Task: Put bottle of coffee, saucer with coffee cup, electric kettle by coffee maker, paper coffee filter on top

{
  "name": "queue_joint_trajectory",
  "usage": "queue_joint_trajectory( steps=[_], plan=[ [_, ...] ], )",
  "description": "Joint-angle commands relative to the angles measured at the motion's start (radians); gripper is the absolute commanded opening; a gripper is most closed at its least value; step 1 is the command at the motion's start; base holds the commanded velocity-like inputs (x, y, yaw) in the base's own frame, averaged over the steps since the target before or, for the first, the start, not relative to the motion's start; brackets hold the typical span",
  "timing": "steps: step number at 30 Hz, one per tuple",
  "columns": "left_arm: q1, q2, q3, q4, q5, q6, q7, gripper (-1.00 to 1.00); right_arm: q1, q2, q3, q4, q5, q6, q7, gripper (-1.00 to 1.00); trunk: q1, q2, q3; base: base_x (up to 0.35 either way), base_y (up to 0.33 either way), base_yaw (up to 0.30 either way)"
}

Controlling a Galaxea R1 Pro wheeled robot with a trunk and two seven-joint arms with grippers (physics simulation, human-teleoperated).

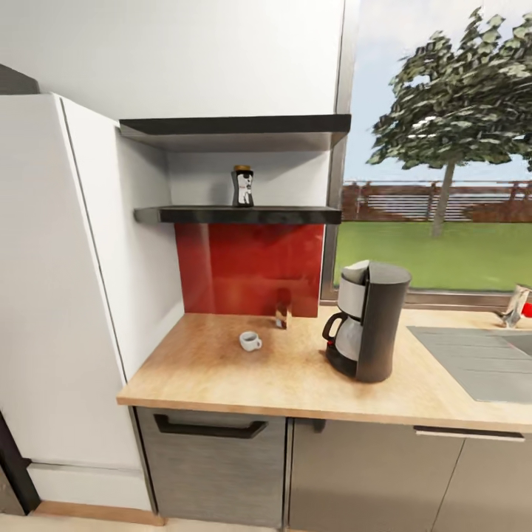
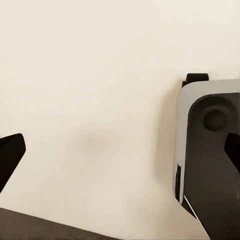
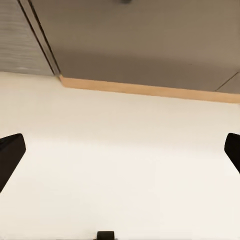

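Head faces countertop point(image 1: 295, 377); wrists (low) floorward.

— On the kitchen shelf point(image 1: 244, 215)? 
— The bottle of coffee point(image 1: 242, 186), upright, near the middle, under a second shelf board point(image 1: 236, 124).
— Below, on the kitchen countertop point(image 1: 295, 380)? 
— The coffee cup point(image 1: 250, 340), left of centre; behind it and slightly right, a small block point(image 1: 283, 316) just before the backsplash point(image 1: 247, 270). Further right, well apart from the cup, the coffee maker point(image 1: 367, 321), carafe toward the cup.
— Right of that? 
— The sink point(image 1: 480, 362), set in the worktop, a tap point(image 1: 515, 307) behind it, under the window point(image 1: 443, 148).
— Left end? 
— Butted against a tall cabinet point(image 1: 52, 295).
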Motion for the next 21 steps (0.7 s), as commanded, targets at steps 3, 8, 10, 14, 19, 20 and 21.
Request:
queue_joint_trajectory(
  steps=[3, 8, 10, 14, 19, 20, 21],
  plan=[
    [0.000, 0.001, -0.007, -0.001, 0.011, 0.005, 0.003, 1.00, 0.000, 0.000, 0.000, 0.001, 0.001, -0.003, -0.001, 1.00, 0.000, -0.001, -0.004, -0.286, 0.134, 0.211],
    [0.000, 0.000, -0.006, -0.003, 0.035, 0.006, 0.003, 1.00, 0.000, 0.000, 0.000, 0.001, 0.001, -0.003, -0.001, 1.00, 0.000, -0.001, -0.010, -0.190, 0.244, 0.211],
    [0.000, 0.000, -0.006, -0.003, 0.039, 0.006, 0.003, 1.00, 0.000, 0.000, 0.000, 0.001, 0.001, -0.003, -0.001, 1.00, 0.000, -0.001, -0.012, -0.142, 0.277, 0.211],
    [0.000, 0.000, -0.006, -0.005, 0.042, 0.005, 0.003, 1.00, 0.000, 0.000, 0.000, 0.001, 0.001, -0.004, -0.002, 1.00, 0.000, -0.001, -0.017, -0.129, 0.281, 0.211],
    [-0.001, -0.003, -0.009, -0.008, 0.042, 0.001, 0.003, 1.00, 0.000, 0.000, 0.000, 0.001, 0.001, -0.004, -0.002, 1.00, 0.000, -0.001, -0.023, -0.058, 0.135, 0.211],
    [-0.001, -0.004, -0.009, -0.008, 0.042, 0.000, 0.003, 1.00, 0.000, 0.000, 0.000, 0.001, 0.001, -0.004, -0.002, 1.00, 0.000, -0.001, -0.024, -0.012, 0.029, 0.211],
    [-0.001, -0.004, -0.010, -0.008, 0.042, -0.001, 0.003, 1.00, 0.000, 0.000, 0.000, 0.001, 0.001, -0.004, -0.002, 1.00, 0.000, -0.001, -0.026, -0.008, 0.018, 0.211]
  ],
)
